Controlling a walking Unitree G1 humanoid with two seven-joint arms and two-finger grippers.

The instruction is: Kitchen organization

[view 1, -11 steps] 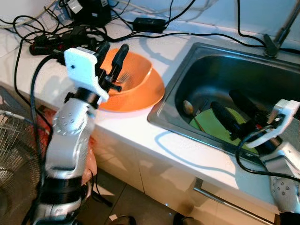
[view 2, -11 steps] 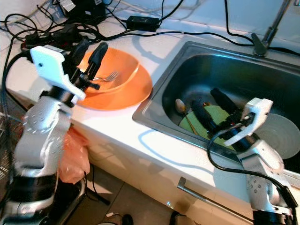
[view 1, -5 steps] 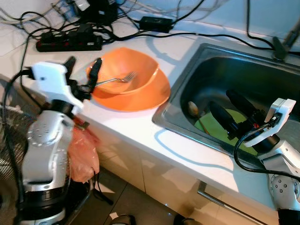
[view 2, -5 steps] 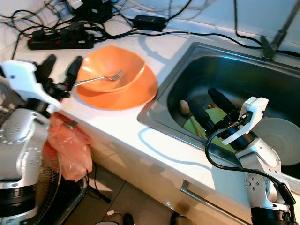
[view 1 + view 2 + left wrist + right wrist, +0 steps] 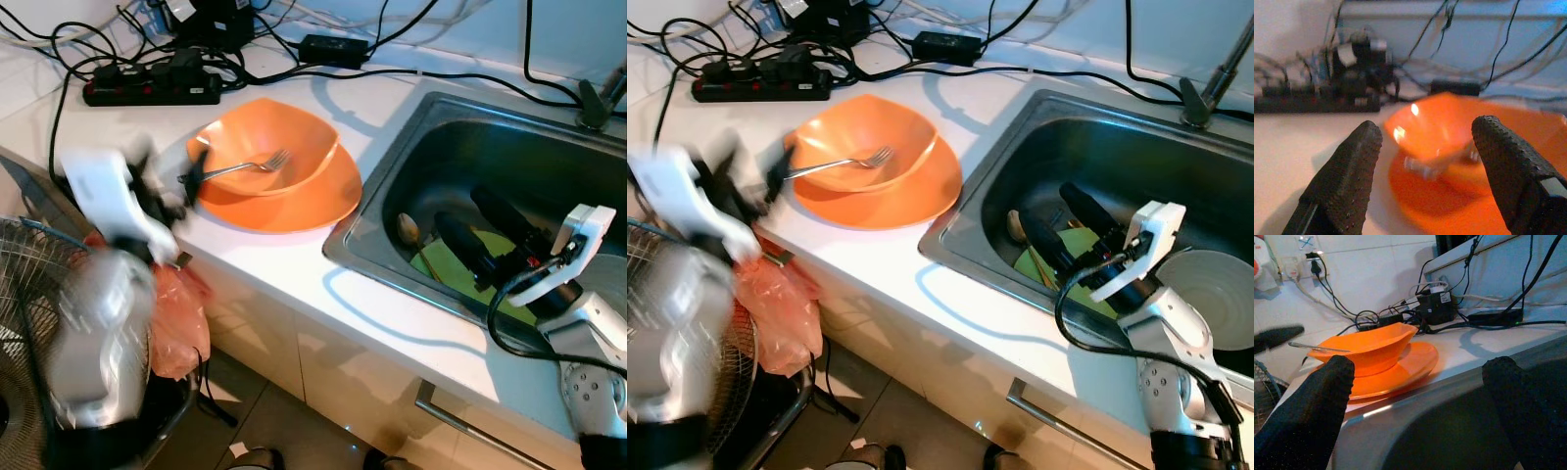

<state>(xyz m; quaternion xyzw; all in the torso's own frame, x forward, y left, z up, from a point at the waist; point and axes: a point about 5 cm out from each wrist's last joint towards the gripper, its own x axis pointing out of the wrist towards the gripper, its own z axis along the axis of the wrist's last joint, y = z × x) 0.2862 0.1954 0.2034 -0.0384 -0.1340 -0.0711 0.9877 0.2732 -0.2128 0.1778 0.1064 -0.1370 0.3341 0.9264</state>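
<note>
With the left gripper (image 5: 167,186) released beside the fork (image 5: 240,167) handle, a sideways knock could tip the bowl (image 5: 263,160) off its plate (image 5: 318,201).

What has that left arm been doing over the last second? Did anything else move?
The left gripper pulled back from above the orange bowl toward the counter's edge, open and holding nothing. The fork stayed in the bowl, and the right gripper stayed open over the sink.
</note>
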